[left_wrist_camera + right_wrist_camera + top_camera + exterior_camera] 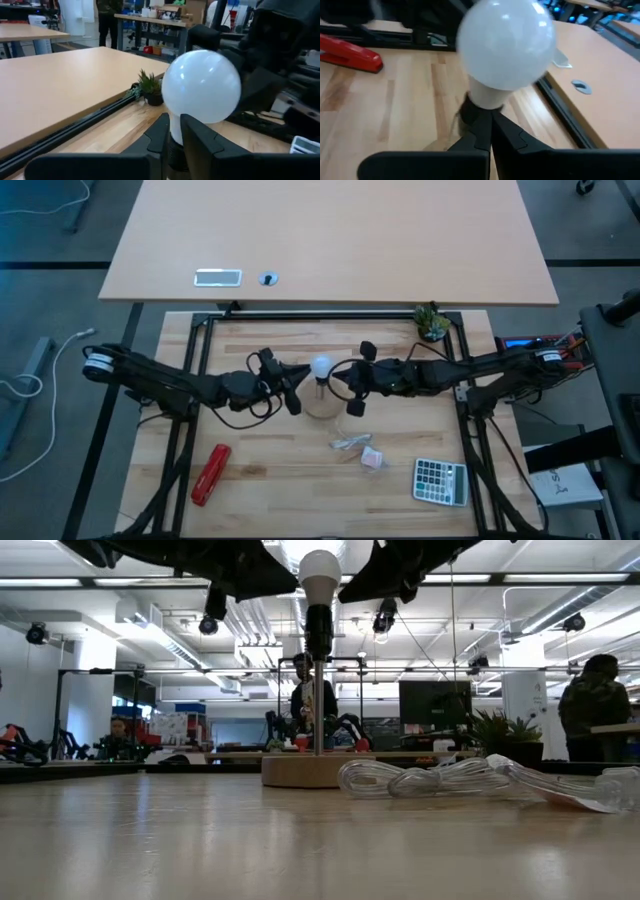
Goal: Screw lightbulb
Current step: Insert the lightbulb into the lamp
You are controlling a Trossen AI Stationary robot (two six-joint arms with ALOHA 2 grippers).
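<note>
The white frosted lightbulb (320, 366) stands upright in a black socket (318, 625) on a thin rod over the round wooden disc (322, 402). My left gripper (292, 387) is level beside the bulb on its left. Its fingers are a narrow gap apart, and the bulb's neck (175, 132) shows through that gap. My right gripper (352, 385) is level beside the bulb on its right, fingers shut, with its tips (490, 125) just in front of the socket (474, 112). In the low view both arms are dark shapes flanking the bulb (320, 575). My left gripper has its fingertips (162, 125) close before the bulb's neck; I cannot tell whether they touch it. My right gripper has its shut fingertips against or just short of the black socket below the bulb; I cannot tell whether they touch it.
A coiled clear cord (350, 443) and a small pinkish packet (373, 458) lie near the disc. A red stapler (210, 473) lies at the near left, a calculator (440, 480) at the near right, a small plant (432, 322) at the far right. A desk (330, 240) stands beyond.
</note>
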